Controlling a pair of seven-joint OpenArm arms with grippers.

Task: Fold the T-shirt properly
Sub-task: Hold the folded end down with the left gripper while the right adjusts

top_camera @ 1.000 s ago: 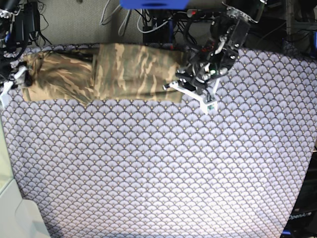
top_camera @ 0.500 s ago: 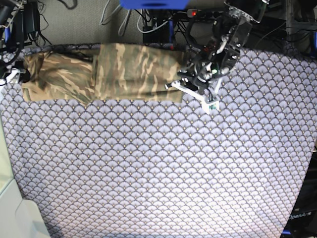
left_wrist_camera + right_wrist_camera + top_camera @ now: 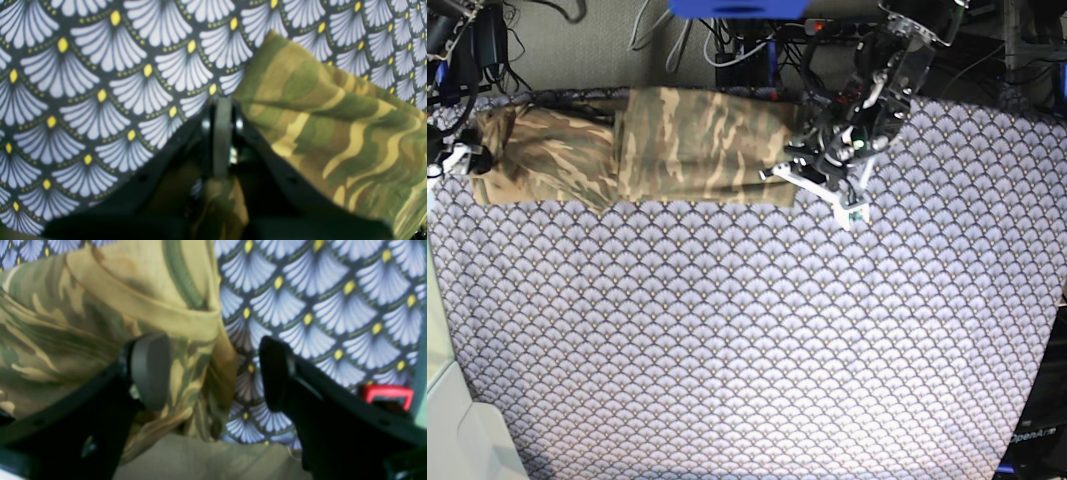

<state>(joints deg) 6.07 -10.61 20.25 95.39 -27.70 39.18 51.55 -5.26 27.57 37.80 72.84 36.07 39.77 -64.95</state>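
The T-shirt (image 3: 637, 145) lies in a long strip at the tablecloth's (image 3: 747, 330) far edge, soft and floppy, so I'd grip doubled hems: my left claw (image 3: 223, 140) pinches one end's corner, my right claw (image 3: 213, 373) gapes above the other.

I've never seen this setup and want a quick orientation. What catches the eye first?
The camouflage T-shirt, folded into a long strip along the far edge of the scallop-patterned tablecloth. The left gripper is shut on the strip's end on the base view's right, while the right gripper stands open above the other end. The rest of the cloth shows only pattern.
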